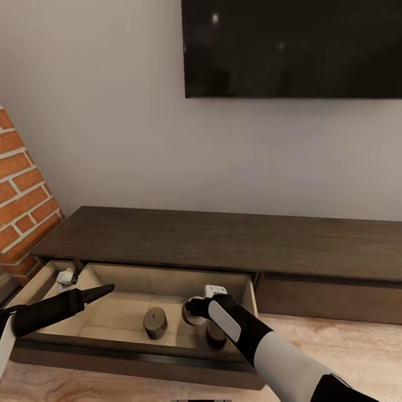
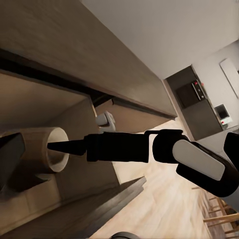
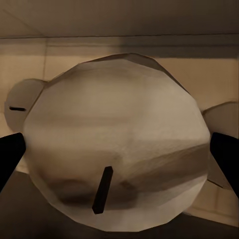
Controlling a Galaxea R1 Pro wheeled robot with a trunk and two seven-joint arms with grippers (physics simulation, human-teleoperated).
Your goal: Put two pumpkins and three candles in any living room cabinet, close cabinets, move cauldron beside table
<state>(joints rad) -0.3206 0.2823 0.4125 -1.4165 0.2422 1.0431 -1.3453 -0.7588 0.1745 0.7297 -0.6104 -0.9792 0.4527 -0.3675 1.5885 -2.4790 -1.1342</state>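
The candle [image 3: 119,144] with its short dark wick sits between the two dark fingertips of the right gripper [image 1: 196,312], which stand at either side of it. The claw seems closed on the candle, low inside the open drawer [image 1: 120,315] of the dark wooden cabinet [image 1: 223,237], probably to set it down upright on the pale lining.

Two more candles are in this drawer: one [image 1: 154,322] stands upright near the middle of the floor, the other [image 1: 215,335] is partly hidden just beside the right forearm.

The left gripper [image 1: 103,290] hangs over the left part of the drawer, away from the candles; its fingers stand wide apart and it holds nothing. Perhaps it waits there to push the drawer shut.

Above the cabinet a dark television [image 1: 293,47] hangs on the wall, and a brick fireplace [image 1: 19,195] is at the left.
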